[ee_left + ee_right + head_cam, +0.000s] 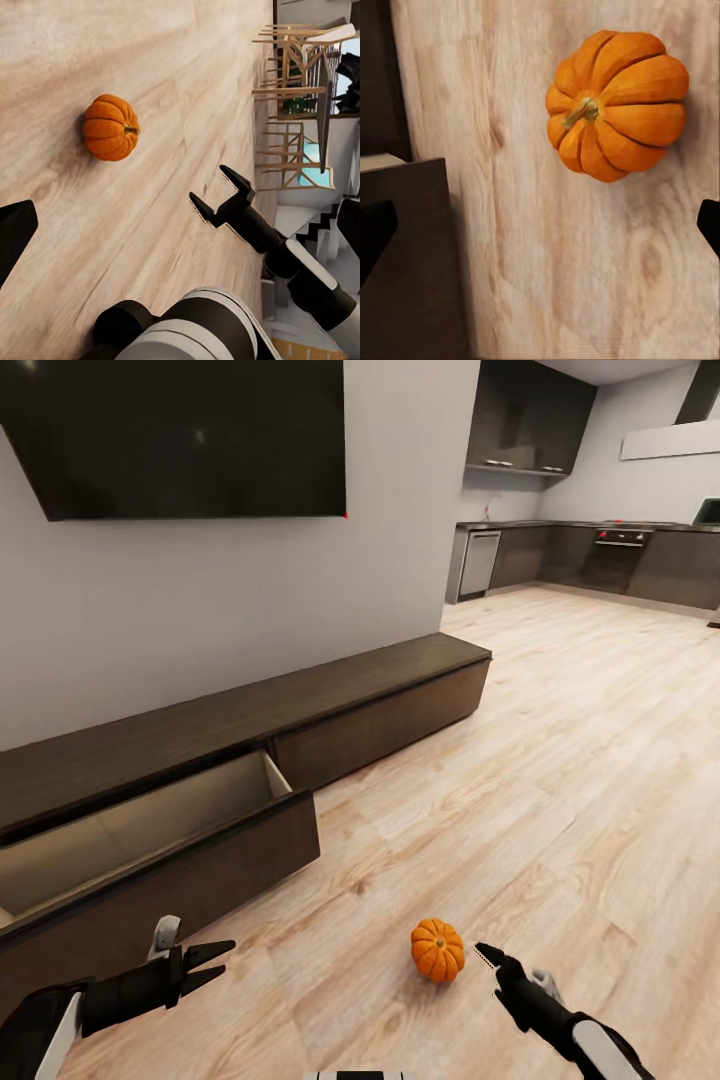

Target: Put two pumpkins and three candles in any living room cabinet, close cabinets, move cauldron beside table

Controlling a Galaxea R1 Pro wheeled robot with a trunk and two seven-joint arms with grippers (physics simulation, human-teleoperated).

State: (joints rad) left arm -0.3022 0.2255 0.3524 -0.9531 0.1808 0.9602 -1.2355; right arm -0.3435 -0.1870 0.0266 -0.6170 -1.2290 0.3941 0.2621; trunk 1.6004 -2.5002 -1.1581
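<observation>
Pale wood floor, grey wall, wall-mounted television.

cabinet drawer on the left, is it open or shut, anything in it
Open: the cabinet drawer is pulled out, baring its pale interior. The visible part holds nothing; its left end is cut off.

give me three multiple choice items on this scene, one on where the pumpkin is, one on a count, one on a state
1. Where does the pumpkin lie?
A. on the wooden floor
B. inside the drawer
C. on top of the cabinet

2. How many pumpkins show in the head view?
A. three
B. two
C. one

3. In what state is the cabinet drawer nearest the left gripper?
A. shut flush
B. pulled open
C. taken out and lying on the floor

Answers:
1 A: it sits on the floor planks just beside the right gripper.
2 C: a single orange pumpkin is seen.
3 B: its front stands out from the unit and the pale interior shows.
</observation>
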